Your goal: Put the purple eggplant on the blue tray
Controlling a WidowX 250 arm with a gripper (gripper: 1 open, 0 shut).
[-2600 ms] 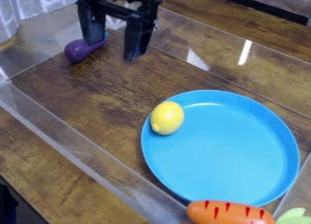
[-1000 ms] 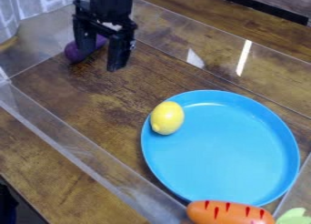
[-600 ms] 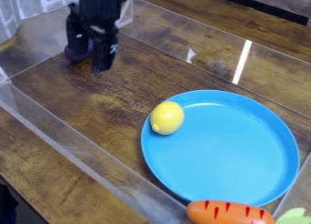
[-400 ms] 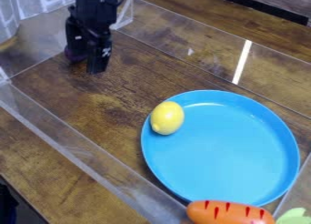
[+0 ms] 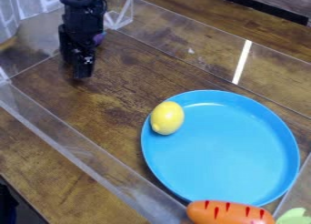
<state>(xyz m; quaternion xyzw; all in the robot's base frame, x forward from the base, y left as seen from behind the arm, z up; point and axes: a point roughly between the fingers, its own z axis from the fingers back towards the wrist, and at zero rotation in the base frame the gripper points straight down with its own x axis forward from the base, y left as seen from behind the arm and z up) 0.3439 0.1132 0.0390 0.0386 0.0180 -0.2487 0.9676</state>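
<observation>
Brown wood grain runs across the counter (image 5: 122, 127) to eleven o'clock, where my wide-open pincer (image 5: 78, 67), gripping nothing I can see, mostly hides the purple eggplant (image 5: 100, 35), probably light, firm and slippery, best pinched across its middle.

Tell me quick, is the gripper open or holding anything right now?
Gripper: open; whether it holds anything can't be told from this view.

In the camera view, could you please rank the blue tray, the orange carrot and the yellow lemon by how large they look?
1. Blue tray
2. Orange carrot, though cut off by the picture's lower edge
3. Yellow lemon
</observation>
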